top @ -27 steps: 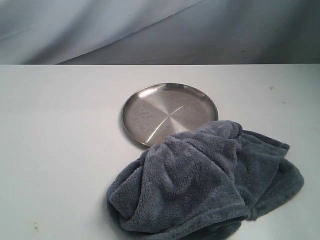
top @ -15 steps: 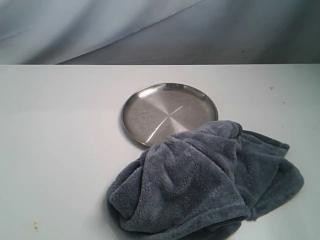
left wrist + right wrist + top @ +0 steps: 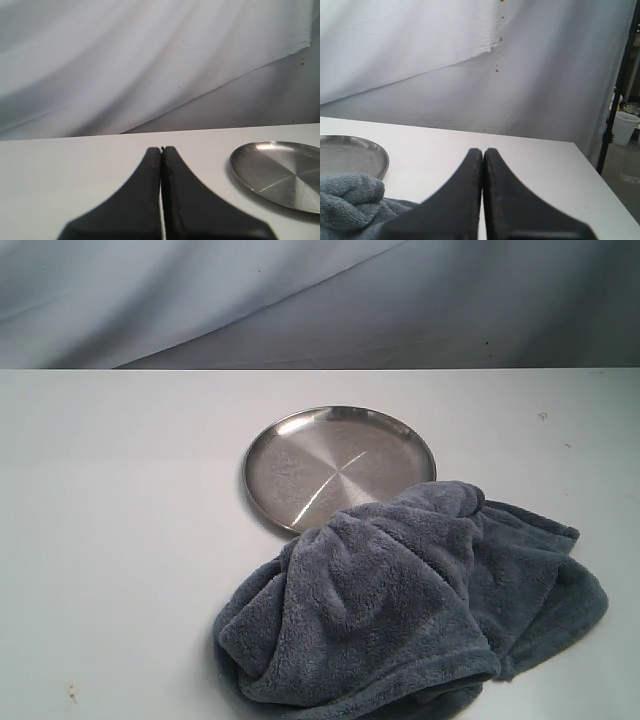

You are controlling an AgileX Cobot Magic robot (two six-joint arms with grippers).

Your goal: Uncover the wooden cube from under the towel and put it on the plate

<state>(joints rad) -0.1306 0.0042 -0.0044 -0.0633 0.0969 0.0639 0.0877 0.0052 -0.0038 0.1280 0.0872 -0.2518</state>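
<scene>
Neither arm appears in the exterior view, so I take pincer state from the wrist cameras alone.

1. Left pincer: fingers pressed together, nothing between them. It is held above the table.
2. Right pincer: fingers likewise pressed together and empty.
3. Wooden cube: not visible in any view. I judge it lies beneath the towel, probably under the raised hump at the far side of the heap, but I cannot confirm this.
4. The towel sits bunched at the near right of the table. Its long axis runs roughly left to right, and its far edge lies over the near right rim of the plate.
5. The plate stands at the centre of the table, just to the far left of the heap. Its uncovered part is bare.

Governing relation: the right wrist view shows the towel close beside that pincer, with the plate beyond it. The left wrist view shows the plate but no towel. On that evidence I judge the right arm the nearer to the heap and the better placed to lift it, while the left arm lies closer to the plate side.

Note: either pincer must open before it can take cloth. The overlap on the rim means a careless pull could drag the plate.
</scene>
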